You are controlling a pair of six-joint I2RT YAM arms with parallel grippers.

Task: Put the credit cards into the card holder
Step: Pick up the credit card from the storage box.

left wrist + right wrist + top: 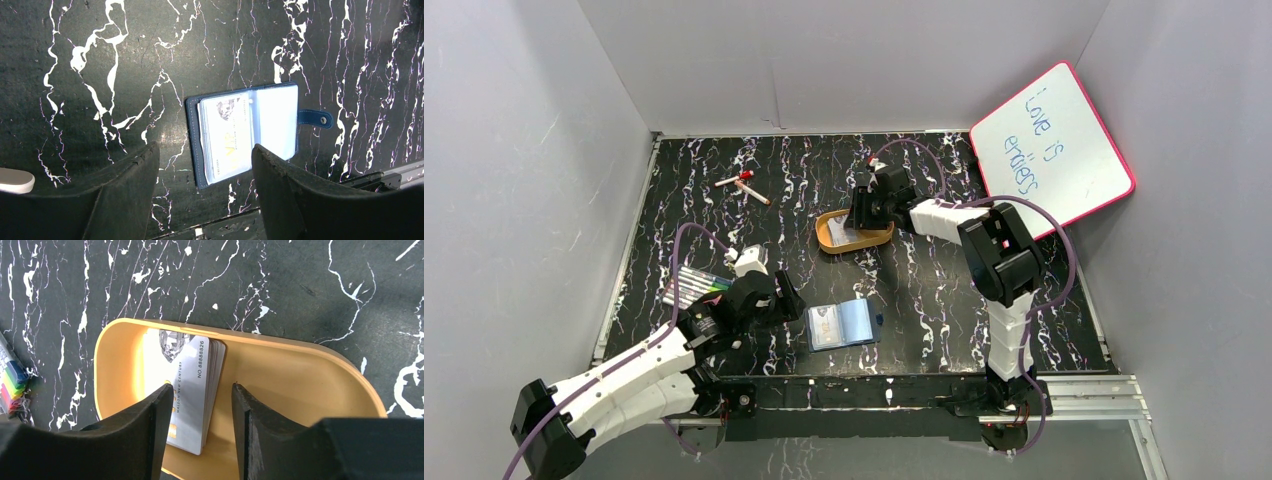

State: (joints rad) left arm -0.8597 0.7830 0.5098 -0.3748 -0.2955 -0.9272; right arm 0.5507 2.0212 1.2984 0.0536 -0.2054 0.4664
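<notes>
The card holder (842,324) lies open and flat near the table's front edge, its snap tab to the right. In the left wrist view one pale credit card (227,140) sits in the left page of the card holder (275,120). My left gripper (204,146) hovers above it, open and empty; from above, this left gripper (786,300) stands just left of the holder. A stack of grey credit cards (192,370) lies in the orange oval tray (300,375). My right gripper (201,386) is down in the tray, jaws apart astride the stack's near end, a gap showing beside the right finger.
The orange tray (854,232) sits mid-table under the right gripper (864,220). A pink-framed whiteboard (1052,150) leans at the back right. Two markers (744,185) lie at the back left. A set of coloured pens (692,285) lies by the left arm. Grey walls enclose the table.
</notes>
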